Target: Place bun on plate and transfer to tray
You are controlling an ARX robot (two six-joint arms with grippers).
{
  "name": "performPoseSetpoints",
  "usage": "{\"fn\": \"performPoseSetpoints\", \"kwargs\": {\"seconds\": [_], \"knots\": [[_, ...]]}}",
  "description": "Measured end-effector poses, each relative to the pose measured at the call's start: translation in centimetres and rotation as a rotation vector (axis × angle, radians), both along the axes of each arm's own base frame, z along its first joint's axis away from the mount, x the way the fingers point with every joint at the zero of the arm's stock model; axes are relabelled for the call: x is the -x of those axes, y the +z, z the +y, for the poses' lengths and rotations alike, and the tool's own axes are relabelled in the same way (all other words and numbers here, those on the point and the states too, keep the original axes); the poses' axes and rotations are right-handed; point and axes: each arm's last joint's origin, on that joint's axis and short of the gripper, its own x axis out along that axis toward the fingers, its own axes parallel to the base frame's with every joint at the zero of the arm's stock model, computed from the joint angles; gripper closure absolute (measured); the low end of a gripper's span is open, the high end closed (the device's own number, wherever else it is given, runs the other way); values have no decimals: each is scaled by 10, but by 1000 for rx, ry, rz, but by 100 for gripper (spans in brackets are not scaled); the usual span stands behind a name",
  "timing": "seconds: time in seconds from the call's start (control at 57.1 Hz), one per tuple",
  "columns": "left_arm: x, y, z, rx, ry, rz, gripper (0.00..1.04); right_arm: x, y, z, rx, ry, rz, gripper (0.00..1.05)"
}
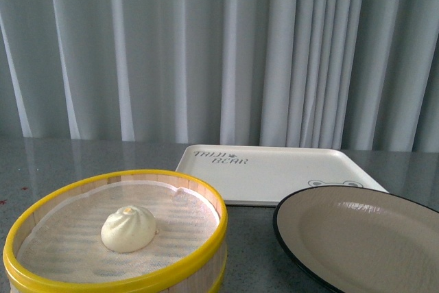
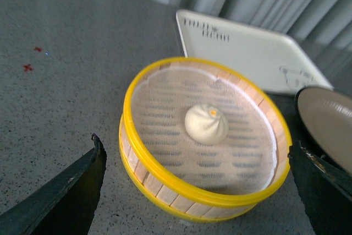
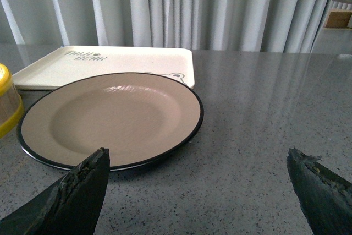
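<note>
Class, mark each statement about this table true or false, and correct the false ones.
1. The bun sits in the basket. True.
2. The plate holds food. False: it is bare.
3. The tray lies beyond the plate. True.
4. The left gripper grips the bun. False: it is open, apart from the bun.
5. The basket's rim is red. False: it is yellow.

Bun (image 1: pixel 128 230): small, cream-white, pleated swirl top w/ tiny yellow dot; upright inside steamer basket (image 1: pixel 137 280), approx centre.
Plate (image 1: pixel 363 238): wide, shallow, beige inside, thin black rim; flat on tabletop (image 1: pixel 254 252), just right of basket, small gap.
Tray (image 1: pixel 274 169): cream-white rect., rounded corners, grey lettering + bear face; flat, behind basket.
</note>
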Motion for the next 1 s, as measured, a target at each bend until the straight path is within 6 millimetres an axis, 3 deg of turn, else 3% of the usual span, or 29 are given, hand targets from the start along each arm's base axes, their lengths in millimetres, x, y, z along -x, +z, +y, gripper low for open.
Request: {"fn": "performPoseSetpoints", "kwargs": {"seconds": [0.122,0.28,0.56,0.823,0.997], "knots": [[-32,3,-13,-63,-58,245,7,0,0,0,0,0,0,9],[-67,15,-33,-110,-74,280,7,0,0,0,0,0,0,9],[-95,9,-76,-157,-140,383,7,0,0,0,0,0,0,9],[-111,3,-100,-117,-114,450,7,0,0,0,0,0,0,9],[-122,-5,-118,-182,-68,434,7,0,0,0,0,0,0,9]]}}
